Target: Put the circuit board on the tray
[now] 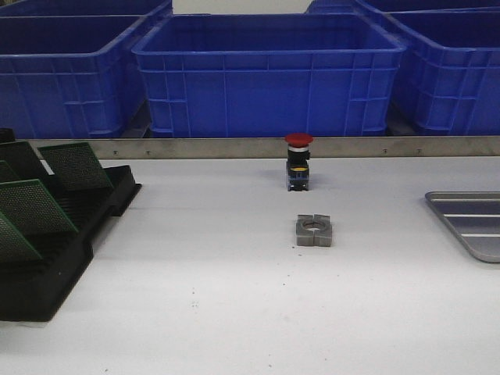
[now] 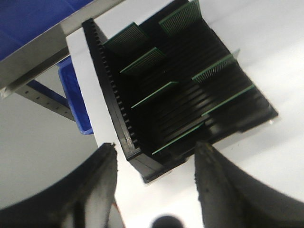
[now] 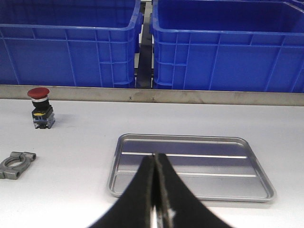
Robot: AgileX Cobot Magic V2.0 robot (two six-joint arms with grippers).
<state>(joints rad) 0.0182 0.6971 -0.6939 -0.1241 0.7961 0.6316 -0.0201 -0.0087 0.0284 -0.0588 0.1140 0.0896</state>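
Several green circuit boards (image 1: 74, 166) stand tilted in the black slotted rack (image 1: 62, 258) at the table's left. They also show in the left wrist view (image 2: 142, 61), standing in the rack (image 2: 190, 99). My left gripper (image 2: 154, 154) is open and empty, hanging above the rack's near corner. The grey metal tray (image 1: 469, 223) lies empty at the table's right edge. In the right wrist view the tray (image 3: 190, 185) lies just beyond my right gripper (image 3: 156, 159), which is shut and empty. Neither arm shows in the front view.
A red-capped push button (image 1: 298, 162) stands at the middle back and a grey metal clamp (image 1: 314, 230) lies in front of it. Both show in the right wrist view, the button (image 3: 40, 108) and the clamp (image 3: 16, 164). Blue crates (image 1: 266, 70) line the back behind a metal rail.
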